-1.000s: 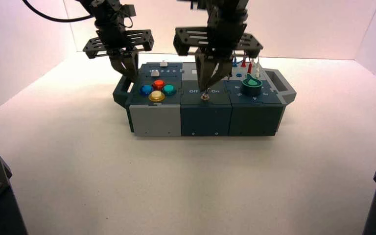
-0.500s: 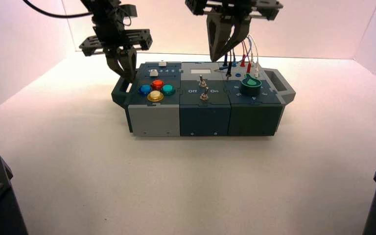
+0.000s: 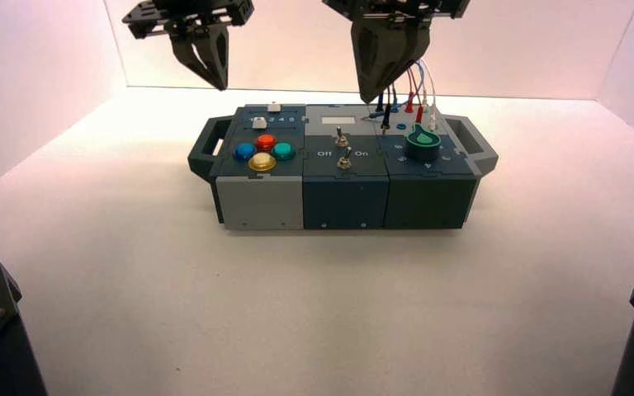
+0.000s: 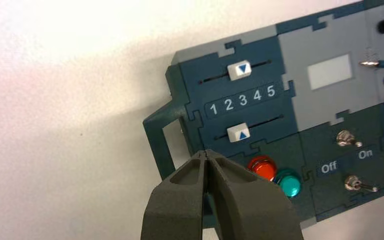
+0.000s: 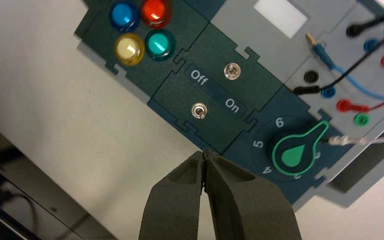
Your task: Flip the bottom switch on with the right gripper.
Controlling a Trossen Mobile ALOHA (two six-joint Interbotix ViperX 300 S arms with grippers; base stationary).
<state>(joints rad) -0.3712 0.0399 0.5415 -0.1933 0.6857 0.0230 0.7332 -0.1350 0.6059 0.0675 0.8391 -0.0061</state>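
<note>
The bottom switch is a small silver toggle on the box's middle panel, between the words Off and On. It also shows in the right wrist view. In the left wrist view the bottom switch has its lever leaning toward the On side. My right gripper hangs shut high above the back of the box, well clear of the switch; its fingertips meet with nothing between them. My left gripper is also raised and shut, above the box's left back corner.
A twin toggle stands just behind the bottom switch. Four coloured buttons and two white sliders fill the left panel. A green knob and plugged wires occupy the right panel, under the right gripper.
The right gripper rose from the bottom switch to well above the box. The left gripper lifted from the box's left end. The box stayed in place.
</note>
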